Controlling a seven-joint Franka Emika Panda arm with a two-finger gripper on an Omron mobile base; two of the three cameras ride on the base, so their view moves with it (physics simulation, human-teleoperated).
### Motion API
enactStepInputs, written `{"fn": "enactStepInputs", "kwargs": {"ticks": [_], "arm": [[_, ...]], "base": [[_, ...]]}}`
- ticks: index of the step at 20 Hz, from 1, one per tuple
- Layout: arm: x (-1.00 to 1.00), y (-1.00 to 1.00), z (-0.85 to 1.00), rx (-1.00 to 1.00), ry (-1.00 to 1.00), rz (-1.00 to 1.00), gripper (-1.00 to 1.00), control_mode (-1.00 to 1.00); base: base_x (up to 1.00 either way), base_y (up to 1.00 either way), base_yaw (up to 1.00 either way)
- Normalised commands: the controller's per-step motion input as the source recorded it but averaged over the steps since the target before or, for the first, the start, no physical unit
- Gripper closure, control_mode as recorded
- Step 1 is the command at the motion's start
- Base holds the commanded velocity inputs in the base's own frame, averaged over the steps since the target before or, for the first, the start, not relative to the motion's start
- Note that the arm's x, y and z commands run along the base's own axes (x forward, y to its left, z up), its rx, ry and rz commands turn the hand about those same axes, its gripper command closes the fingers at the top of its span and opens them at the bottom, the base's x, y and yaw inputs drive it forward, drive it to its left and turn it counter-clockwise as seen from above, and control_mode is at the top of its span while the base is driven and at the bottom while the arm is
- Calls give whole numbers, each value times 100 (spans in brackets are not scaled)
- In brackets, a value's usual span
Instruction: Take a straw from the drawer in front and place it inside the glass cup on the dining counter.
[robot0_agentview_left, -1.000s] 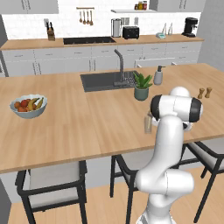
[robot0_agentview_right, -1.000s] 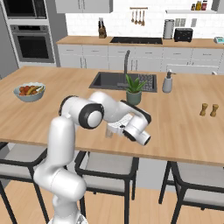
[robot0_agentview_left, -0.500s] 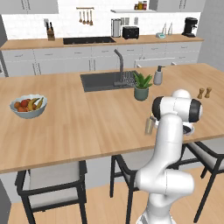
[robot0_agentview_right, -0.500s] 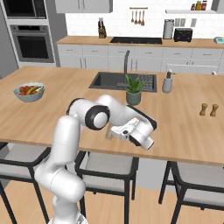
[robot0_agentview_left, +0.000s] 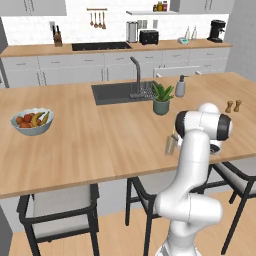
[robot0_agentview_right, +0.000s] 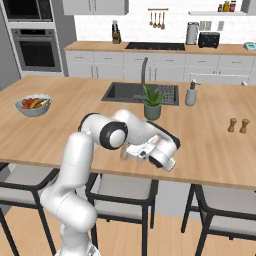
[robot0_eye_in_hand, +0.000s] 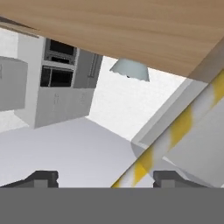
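Straw (robot0_eye_in_hand: 175, 131) fills the hand view, striped yellow-white, between the wide-spread hand (robot0_eye_in_hand: 103, 177) fingertips; the left base view shows glass cup (robot0_agentview_left: 171, 144) on light-wood worktop (robot0_agentview_left: 75, 145).

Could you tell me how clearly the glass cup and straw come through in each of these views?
Left base view: glass cup small, soft-edged, partly behind the arm, the straw a faint line above it. Hand view: straw huge, a blurred yellow-and-white stripe across the tilted frame, gripper tips apart.

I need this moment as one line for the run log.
gripper: open | straw: in glass cup, not held | glass cup: upright on dining counter | step: straw placed
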Motion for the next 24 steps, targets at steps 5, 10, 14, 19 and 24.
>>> {"fn": "enactStepInputs", "kwargs": {"ticks": [5,10,14,19,24], "arm": [[-59,42,-60,-14,-22,0,-100,-100],[40,18,-21,-3,-7,0,-100,-100],[38,1,0,0,-5,0,-100,-100],[-14,0,13,0,-13,0,-100,-100],[-37,0,26,0,-15,0,-100,-100]], "base": [[0,0,0],[0,0,0],[0,0,0],[0,0,0],[0,0,0]]}}
